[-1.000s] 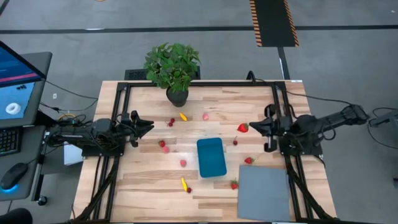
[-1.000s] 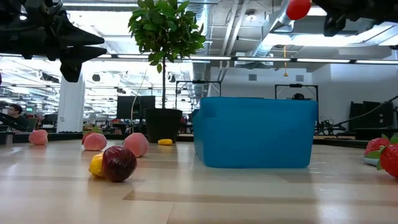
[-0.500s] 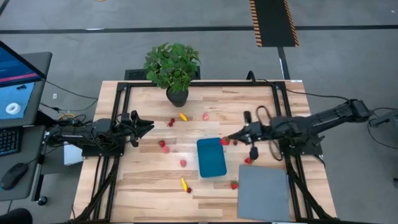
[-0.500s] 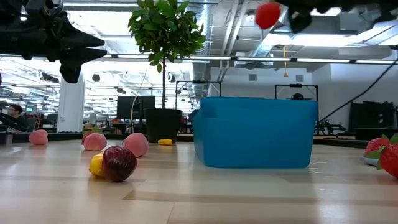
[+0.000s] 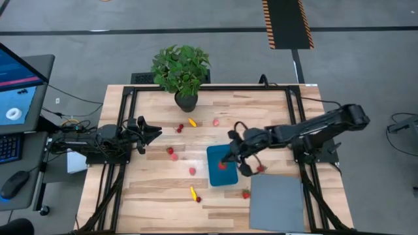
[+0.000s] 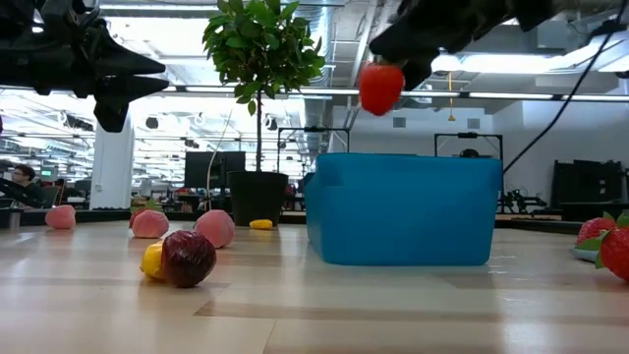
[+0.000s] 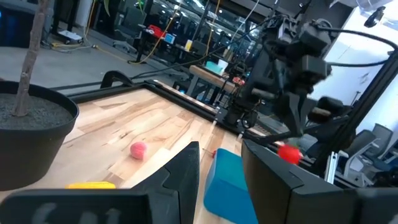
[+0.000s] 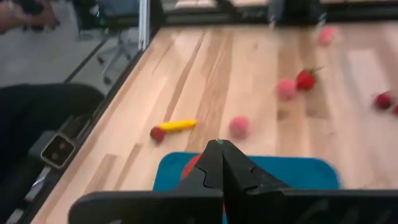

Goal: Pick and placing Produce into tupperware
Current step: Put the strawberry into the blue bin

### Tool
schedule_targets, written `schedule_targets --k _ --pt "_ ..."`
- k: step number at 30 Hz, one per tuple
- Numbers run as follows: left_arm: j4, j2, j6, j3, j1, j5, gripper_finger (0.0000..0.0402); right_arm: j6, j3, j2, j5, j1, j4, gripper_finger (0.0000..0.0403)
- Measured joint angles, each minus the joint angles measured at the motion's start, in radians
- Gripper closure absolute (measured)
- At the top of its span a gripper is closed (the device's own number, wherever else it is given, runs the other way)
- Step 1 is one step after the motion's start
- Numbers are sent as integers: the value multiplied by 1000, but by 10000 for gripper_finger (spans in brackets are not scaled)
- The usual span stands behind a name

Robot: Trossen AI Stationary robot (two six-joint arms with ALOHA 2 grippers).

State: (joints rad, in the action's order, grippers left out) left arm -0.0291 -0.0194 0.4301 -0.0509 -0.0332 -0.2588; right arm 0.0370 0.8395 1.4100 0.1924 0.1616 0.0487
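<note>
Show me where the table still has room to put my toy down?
The bare wood near the front left corner, below the yellow piece, is free. It is crowded between the potted plant and the blue tub, where small fruits lie scattered.

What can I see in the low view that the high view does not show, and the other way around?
Only the low view shows the side wall of the tupperware and the red piece hanging clearly above its rim, plus the room behind the table.

Only the high view shows the grey mat and the whole table.

Both show the right gripper shut on the red piece over the tub, the potted plant and loose produce on the wood.
</note>
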Motion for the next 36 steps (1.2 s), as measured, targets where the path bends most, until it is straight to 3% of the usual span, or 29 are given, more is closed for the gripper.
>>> schedule_targets --k 19,28,36 --pt "41 0 37 0 0 1 292 16 103 325 43 -9 -74 393" --pt "40 0 37 0 0 1 292 5 122 364 43 -16 -82 390" --pt "40 0 37 0 0 1 292 -12 122 364 42 -21 -63 340"
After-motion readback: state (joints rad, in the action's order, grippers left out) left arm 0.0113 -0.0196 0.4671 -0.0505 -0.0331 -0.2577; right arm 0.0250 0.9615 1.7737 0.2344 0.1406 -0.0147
